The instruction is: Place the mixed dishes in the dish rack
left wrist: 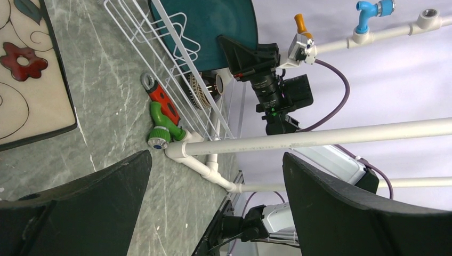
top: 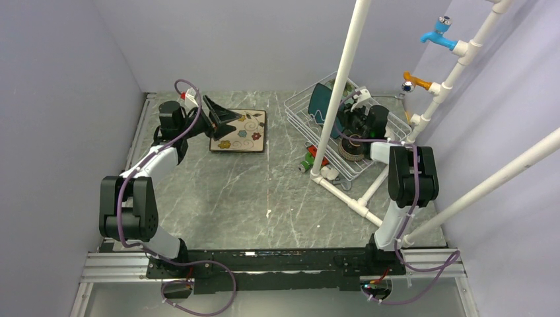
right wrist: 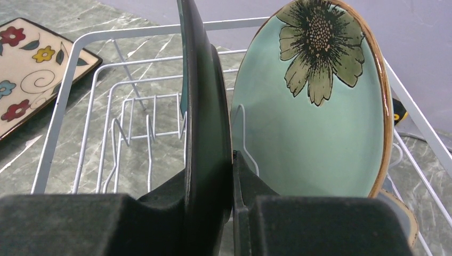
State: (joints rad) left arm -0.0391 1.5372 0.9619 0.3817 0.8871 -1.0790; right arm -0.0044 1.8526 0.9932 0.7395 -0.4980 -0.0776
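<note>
Status: right jaws clamped on teal square plate (right wrist: pixel 205 106), upright on edge inside dish rack (right wrist: pixel 57 114) | mint-green round plate (right wrist: pixel 314 122) standing in rack, just beside teal plate | cream square plate (top: pixel 241 132) flat on counter (top: pixel 264 198), outside rack | left jaws spread wide, empty, at cream plate's edge away from rack.

Mint-green plate (right wrist: pixel 314 133): dark flower print, brown rim; teal plate (left wrist: pixel 213 26); white rack (right wrist: pixel 160 29).

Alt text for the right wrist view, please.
The right tool grips the teal square plate, seen edge-on, upright in the dish rack. A mint-green round plate with a painted flower stands beside it; the cream square plate lies outside on the table.
</note>
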